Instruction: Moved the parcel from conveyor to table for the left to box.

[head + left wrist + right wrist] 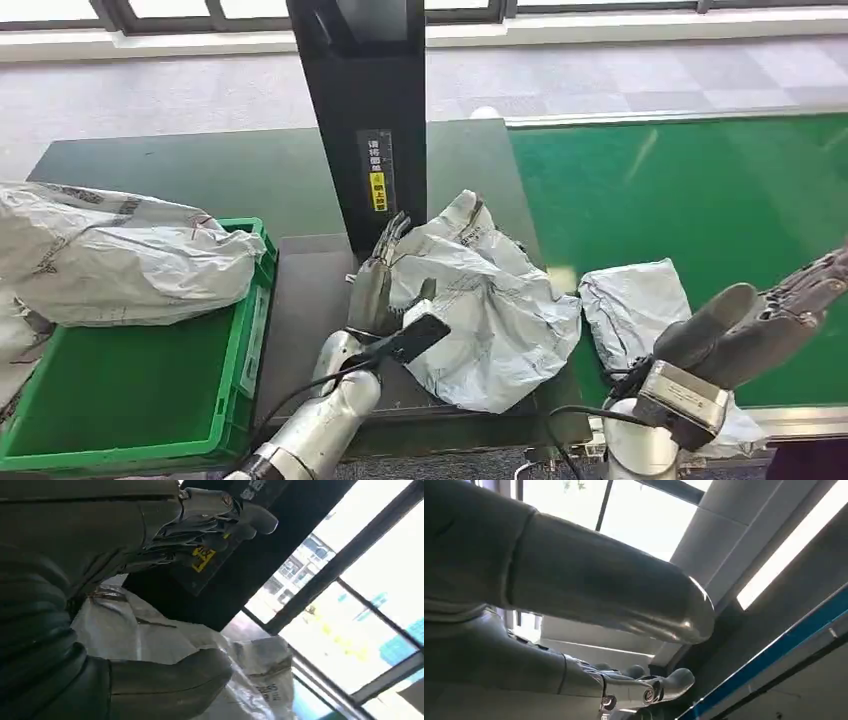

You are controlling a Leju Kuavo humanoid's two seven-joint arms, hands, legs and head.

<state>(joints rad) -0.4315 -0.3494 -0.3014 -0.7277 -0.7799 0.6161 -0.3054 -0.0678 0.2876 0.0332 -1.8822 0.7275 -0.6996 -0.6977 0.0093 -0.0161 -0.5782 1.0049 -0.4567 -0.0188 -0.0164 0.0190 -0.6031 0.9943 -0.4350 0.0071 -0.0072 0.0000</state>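
Looking down from the head view, a crumpled grey parcel (490, 315) is seen lying on the dark bench (310, 290), near the frame's centre, at the foot of a black upright post (370, 110) that rises toward 12 o'clock. The left hand (378, 290) is laid against the parcel's 9 o'clock side, its fingers (392, 238) stretched upward along the wrapper; whether the wrapper is actually gripped cannot be told from this view. At 9 o'clock a green crate (245, 350) is seen, with another grey bag (120, 260) draped over its rim. At 3 o'clock a second parcel (640, 310) is seen lying on the green conveyor (700, 200), just beside the first. The right hand (765, 320) is raised at 4 o'clock above the conveyor, its fingers extended and apart, with nothing held.

In the left wrist view, what the head view hides is shown: the thick grey thumb (170, 680) is pressed onto the parcel's plastic (150, 635), while the darker fingers (220, 510) are stretched out in front of the post. The wrapper is touched rather than enclosed.

In the right wrist view, the right hand (589, 630) is seen against ceiling and window (644, 520), thumb and fingers straight, apart and empty.
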